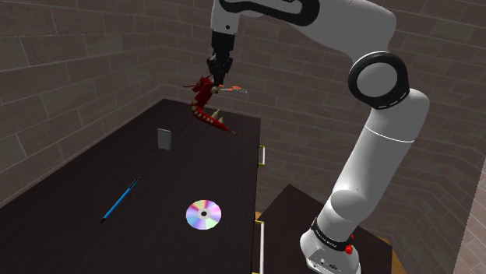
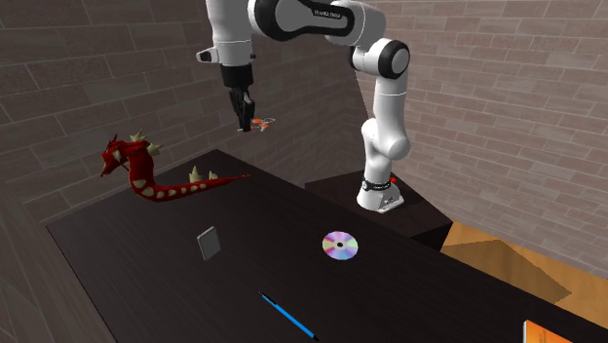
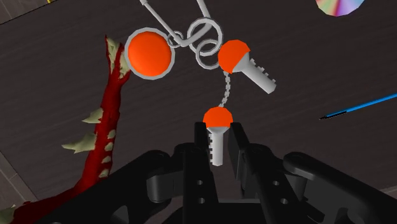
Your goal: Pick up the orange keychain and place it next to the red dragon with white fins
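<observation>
Gripper [image 3: 219, 130]: jaws narrow, clamped on the grey toothed blade of one key. The rest of the orange keychain [image 3: 234, 57] hangs from it: silver rings, a bead chain, a flat orange disc with a grey rim, and a second key with a round orange head. It is held in the air over the far end of the table [image 1: 78, 179].

Red dragon [image 1: 204, 109]: long curved body, pale spiky fins. It is at the far end too, close to the keychain at the shoulder view's left.

Nearer: small grey upright slab [image 1: 163, 138], iridescent disc [image 1: 203, 214], slim blue pen [image 1: 119, 201], all well apart.

Tabletop dark and matte. Grey-brown brick walls behind.
</observation>
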`<act>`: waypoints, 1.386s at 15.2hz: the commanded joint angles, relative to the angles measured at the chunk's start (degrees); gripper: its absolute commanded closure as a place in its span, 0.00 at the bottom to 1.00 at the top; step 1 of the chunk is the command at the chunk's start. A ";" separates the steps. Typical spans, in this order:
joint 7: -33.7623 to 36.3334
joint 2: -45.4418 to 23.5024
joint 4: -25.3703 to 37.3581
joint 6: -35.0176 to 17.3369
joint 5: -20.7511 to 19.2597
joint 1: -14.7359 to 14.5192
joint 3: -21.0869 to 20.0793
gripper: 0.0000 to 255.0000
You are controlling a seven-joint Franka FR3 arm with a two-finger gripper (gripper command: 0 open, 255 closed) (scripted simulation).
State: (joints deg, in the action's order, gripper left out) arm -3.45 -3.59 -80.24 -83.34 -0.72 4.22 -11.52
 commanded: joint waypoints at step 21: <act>-0.55 3.62 -21.70 -18.18 0.73 0.36 0.28 1.00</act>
State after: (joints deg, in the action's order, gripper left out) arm -4.04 -0.03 -101.15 -100.76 -0.02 4.61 -11.21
